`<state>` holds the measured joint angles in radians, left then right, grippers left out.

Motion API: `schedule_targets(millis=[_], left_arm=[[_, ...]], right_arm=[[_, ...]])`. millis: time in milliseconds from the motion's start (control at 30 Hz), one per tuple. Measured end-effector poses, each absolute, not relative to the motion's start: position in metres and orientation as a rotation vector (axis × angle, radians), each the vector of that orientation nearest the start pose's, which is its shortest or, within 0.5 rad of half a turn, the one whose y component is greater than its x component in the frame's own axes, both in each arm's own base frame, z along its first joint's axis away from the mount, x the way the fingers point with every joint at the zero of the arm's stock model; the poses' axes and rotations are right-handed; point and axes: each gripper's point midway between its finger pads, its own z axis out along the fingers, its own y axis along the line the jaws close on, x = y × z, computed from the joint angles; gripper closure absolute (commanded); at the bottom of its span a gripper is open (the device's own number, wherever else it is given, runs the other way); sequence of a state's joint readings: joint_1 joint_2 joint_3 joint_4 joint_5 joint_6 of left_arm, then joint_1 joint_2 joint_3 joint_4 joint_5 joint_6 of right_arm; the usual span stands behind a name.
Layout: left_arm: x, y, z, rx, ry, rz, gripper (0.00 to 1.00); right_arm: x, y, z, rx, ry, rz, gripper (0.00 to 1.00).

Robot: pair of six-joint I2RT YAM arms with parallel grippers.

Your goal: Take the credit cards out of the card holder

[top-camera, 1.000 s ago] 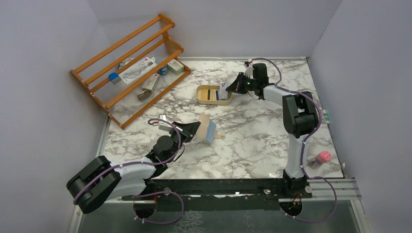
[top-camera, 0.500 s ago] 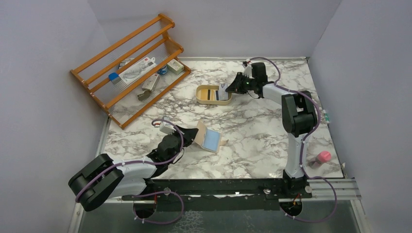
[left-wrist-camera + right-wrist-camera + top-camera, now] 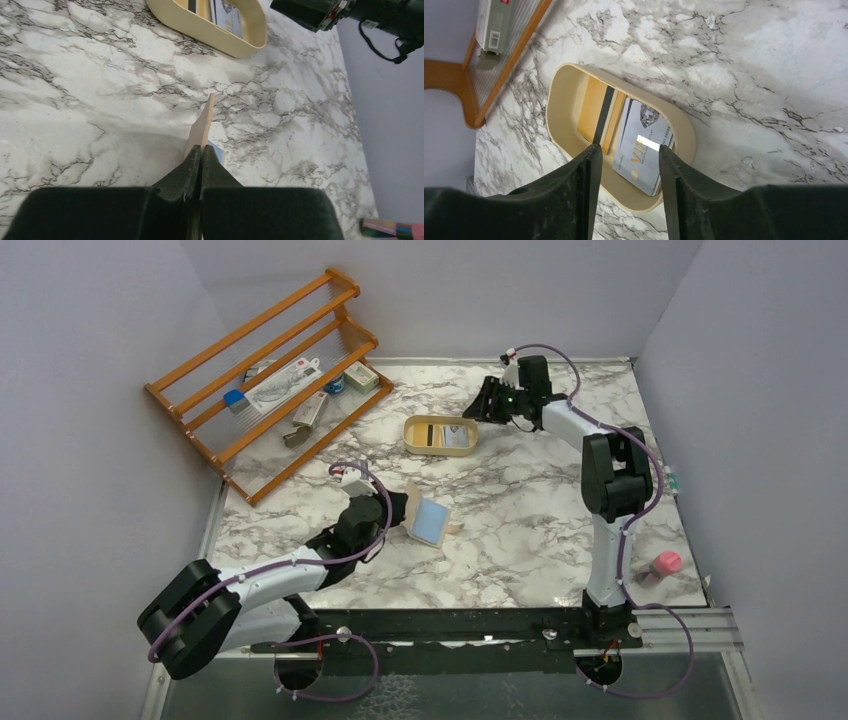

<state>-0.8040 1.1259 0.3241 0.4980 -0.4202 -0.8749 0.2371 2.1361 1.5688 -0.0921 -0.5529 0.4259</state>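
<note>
The tan card holder [image 3: 425, 518] stands open on the marble with a light blue credit card [image 3: 433, 524] showing inside. My left gripper [image 3: 403, 510] is shut on its leather flap [image 3: 202, 125], which runs edge-on from the fingertips [image 3: 201, 149]. A corner of the blue card [image 3: 216, 150] peeks out beside them. My right gripper [image 3: 473, 413] hovers open over the right end of the cream oval tray [image 3: 412, 430], holding nothing. In the tray lie a grey VIP credit card [image 3: 644, 142] and a yellowish one with a black stripe [image 3: 599, 117].
A wooden rack [image 3: 265, 370] holding small items leans at the back left. A pink object [image 3: 665, 563] sits at the table's right edge. A coloured pen [image 3: 390, 229] lies near the right wall. Grey walls close in on both sides.
My right gripper has opened and dropped the grey card flat into the tray. My left gripper shifted the card holder slightly toward the back.
</note>
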Motion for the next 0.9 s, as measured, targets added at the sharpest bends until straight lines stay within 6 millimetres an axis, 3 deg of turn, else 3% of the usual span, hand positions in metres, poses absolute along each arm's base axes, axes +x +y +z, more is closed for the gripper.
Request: schedule_targets(millis=[300, 433, 500, 567, 700, 900], left_arm=[[0.269, -0.209, 0.101, -0.273, 1.966, -0.571, 1.0], [0.267, -0.221, 0.098, -0.214, 1.992, -0.505, 1.0], [0.267, -0.227, 0.094, -0.198, 2.006, -0.481, 1.0], [0.267, -0.23, 0.089, -0.197, 2.016, -0.464, 0.9], [0.267, -0.229, 0.077, -0.211, 2.05, -0.428, 0.57], [0.269, -0.232, 0.074, -0.241, 2.062, -0.428, 0.27]], right_arm=[[0.514, 0.224, 0.127, -0.088, 2.252, 0.916, 0.41], [0.509, 0.218, 0.168, -0.097, 2.184, 0.9, 0.4], [0.5, 0.214, 0.194, -0.105, 2.139, 0.894, 0.36], [0.488, 0.21, 0.216, -0.11, 2.1, 0.889, 0.34], [0.461, 0.202, 0.247, -0.122, 2.04, 0.881, 0.3], [0.427, 0.192, 0.245, -0.105, 2.053, 0.864, 0.24]])
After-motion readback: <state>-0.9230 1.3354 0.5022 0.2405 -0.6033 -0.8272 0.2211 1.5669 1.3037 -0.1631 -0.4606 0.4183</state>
